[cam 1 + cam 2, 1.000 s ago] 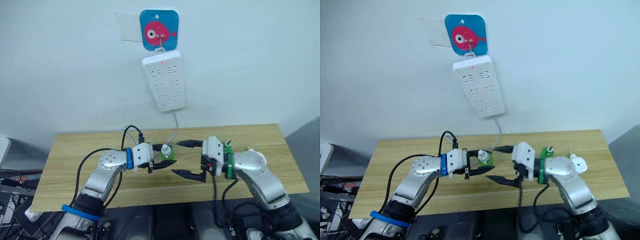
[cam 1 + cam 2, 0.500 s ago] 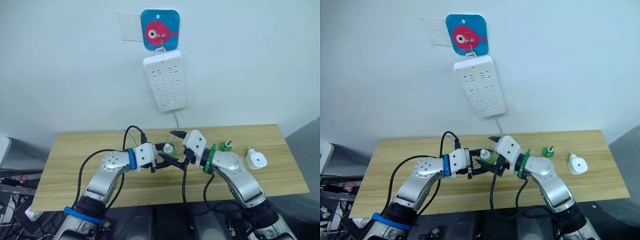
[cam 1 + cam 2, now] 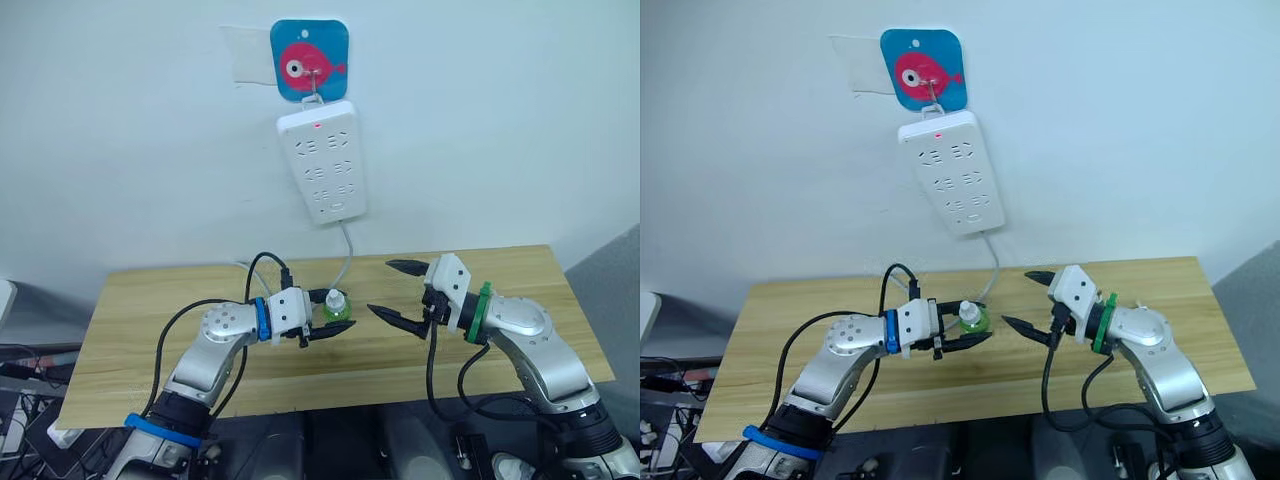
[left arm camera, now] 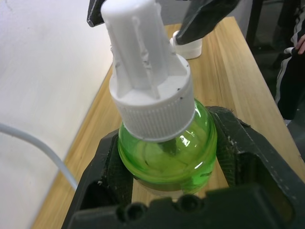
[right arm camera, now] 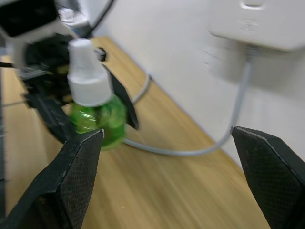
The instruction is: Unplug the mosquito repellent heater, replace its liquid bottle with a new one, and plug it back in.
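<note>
I am gripping the small round green liquid bottle with its ribbed white cap (image 4: 157,114) in my left gripper (image 3: 325,326), fingers pinching the bulb upright over the pale wooden table (image 3: 150,310). My right gripper (image 3: 398,292) is hanging spread and empty just beside the bottle, facing it. I judge this the bottle-swap step; next the cap probably needs pulling off, which calls for closing those fingers squarely around it. The left wrist view is showing what looks like the small white rounded plastic heater (image 4: 188,46) lying on the table beyond the bottle. The right wrist view is showing the grey cable (image 5: 190,149) rising to the long white power strip (image 3: 950,172).
</note>
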